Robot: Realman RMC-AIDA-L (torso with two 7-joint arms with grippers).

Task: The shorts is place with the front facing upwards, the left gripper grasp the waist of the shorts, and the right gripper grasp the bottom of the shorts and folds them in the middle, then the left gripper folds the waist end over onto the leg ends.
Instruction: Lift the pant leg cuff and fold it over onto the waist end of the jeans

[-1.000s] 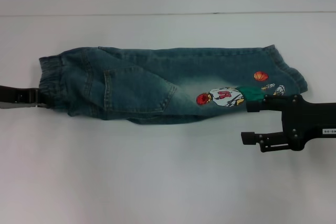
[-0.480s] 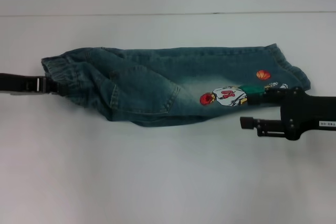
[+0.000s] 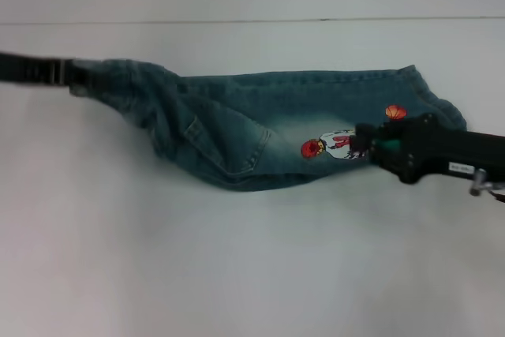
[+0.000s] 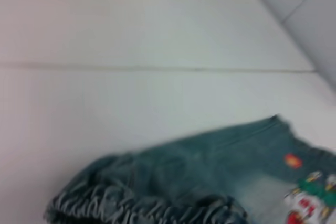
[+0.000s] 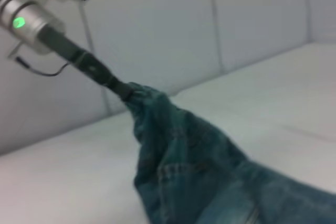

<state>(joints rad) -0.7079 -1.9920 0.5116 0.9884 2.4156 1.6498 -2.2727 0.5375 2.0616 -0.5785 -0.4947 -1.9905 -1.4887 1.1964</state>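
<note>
White surface [image 3: 237,274] meets a pale panelled wall behind, and the shorts [image 3: 268,132] lie across it, already folded lengthwise into a long strip. Their waist [image 3: 118,76] is at the robot's left, raised off the surface and drawn to a point — the right wrist view shows the denim hanging from it in a slope. The left gripper [image 3: 75,76] has its jaws shut on that gathered band; its thin black arm reaches in from the left edge. The leg ends [image 3: 418,92] lie flat at the right, with the basketball-player embroidery [image 3: 335,144] and an orange ball patch [image 3: 395,112] facing up. The right gripper [image 3: 367,141] rests over the embroidered leg, near the hem — whether its jaws are closed on cloth I cannot tell. A patch pocket [image 3: 229,144] shows mid-strip.
</note>
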